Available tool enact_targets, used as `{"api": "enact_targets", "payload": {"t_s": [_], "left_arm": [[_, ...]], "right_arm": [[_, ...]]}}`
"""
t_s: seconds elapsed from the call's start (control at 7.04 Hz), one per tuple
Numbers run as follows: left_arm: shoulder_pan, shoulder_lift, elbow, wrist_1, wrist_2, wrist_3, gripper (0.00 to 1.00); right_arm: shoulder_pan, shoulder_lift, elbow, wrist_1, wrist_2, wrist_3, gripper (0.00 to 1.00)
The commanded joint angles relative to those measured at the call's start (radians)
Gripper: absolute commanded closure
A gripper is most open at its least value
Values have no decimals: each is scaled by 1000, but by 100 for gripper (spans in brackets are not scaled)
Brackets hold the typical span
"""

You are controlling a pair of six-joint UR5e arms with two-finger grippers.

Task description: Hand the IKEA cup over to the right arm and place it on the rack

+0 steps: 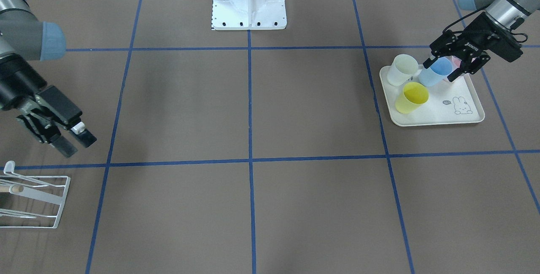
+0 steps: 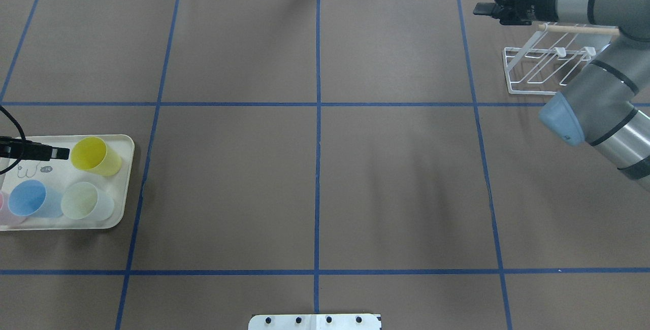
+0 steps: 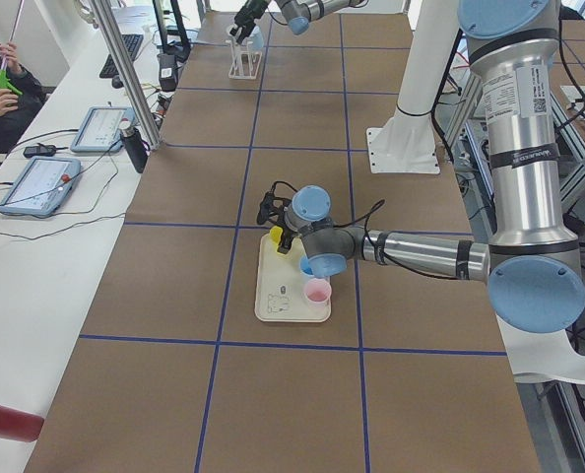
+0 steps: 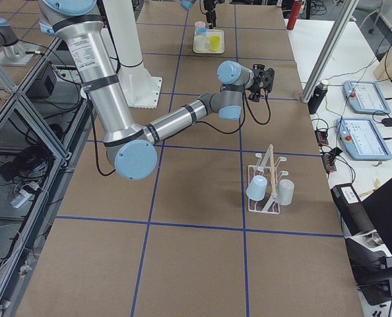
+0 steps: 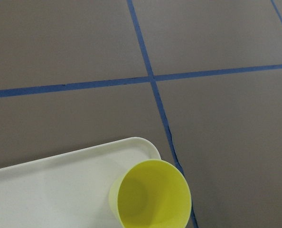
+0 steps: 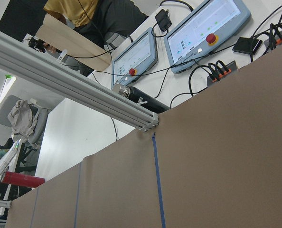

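Left pincer (image 1: 440, 71) gapes wide over the blue cup (image 1: 433, 78) on the tray (image 1: 438, 113): likely light, slick plastic; pinch its rim.

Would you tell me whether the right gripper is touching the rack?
Apart. The front-facing view shows a strip of bare table between the right gripper and the nearest wire of the rack.
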Motion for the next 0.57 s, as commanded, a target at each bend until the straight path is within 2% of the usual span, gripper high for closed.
{"api": "enact_targets", "payload": {"t_s": [0.0,0.43], "left_arm": [[59,-20,32,48,49,49,6],[60,-30,69,49,47,93,18]], "right_arm": [[-50,8,16,0,-56,15,1],[-61,24,16,0,-58,42,1]]}}
